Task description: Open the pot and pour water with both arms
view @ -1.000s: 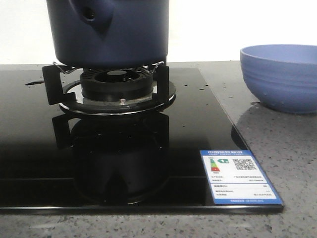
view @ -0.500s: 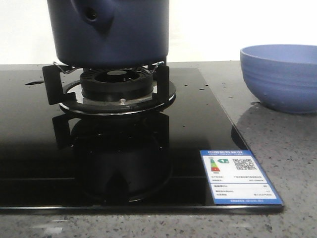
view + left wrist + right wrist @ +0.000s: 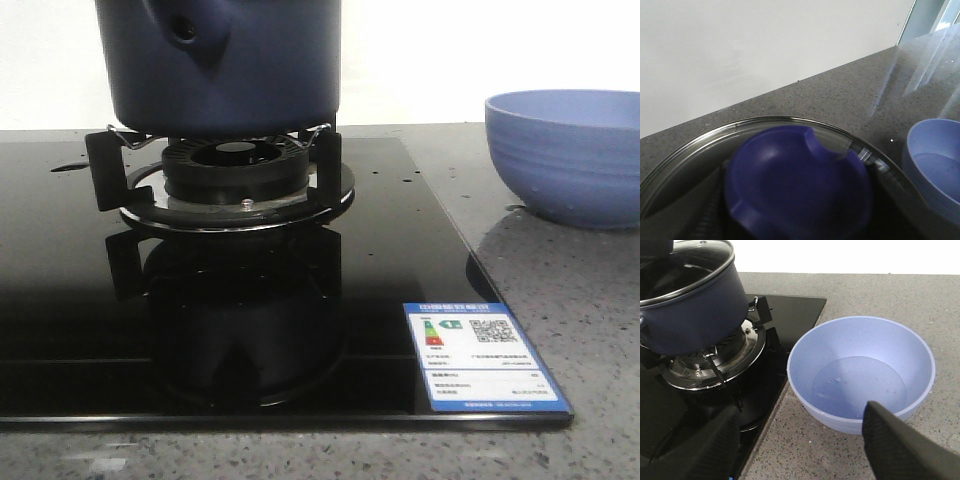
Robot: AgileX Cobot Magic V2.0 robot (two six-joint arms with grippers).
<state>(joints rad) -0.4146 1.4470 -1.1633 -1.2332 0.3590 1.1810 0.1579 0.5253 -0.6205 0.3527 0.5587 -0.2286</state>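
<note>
The dark navy pot (image 3: 250, 70) sits on the burner (image 3: 235, 170), its holed side knob (image 3: 185, 30) turned toward the camera. The glass lid (image 3: 685, 270) is on the pot (image 3: 690, 315). In the left wrist view the lid's blue knob (image 3: 795, 185) looms blurred and close over the lid rim (image 3: 765, 120). My left gripper (image 3: 797, 220) straddles the knob, jaws wide, a blurred finger (image 3: 705, 215) showing on each side of it and the tips hidden. My right gripper (image 3: 800, 450) hangs open over the counter beside the stove, holding nothing.
A periwinkle bowl (image 3: 860, 370) with a little water stands on the grey counter right of the stove, also seen in the front view as the bowl (image 3: 565, 155). The black glass hob (image 3: 80, 300) carries an energy label (image 3: 485, 355) at its front right corner.
The pot shifted very slightly to the right between one second ago and half a second ago, then stayed still. Nothing else in the front view moved.
</note>
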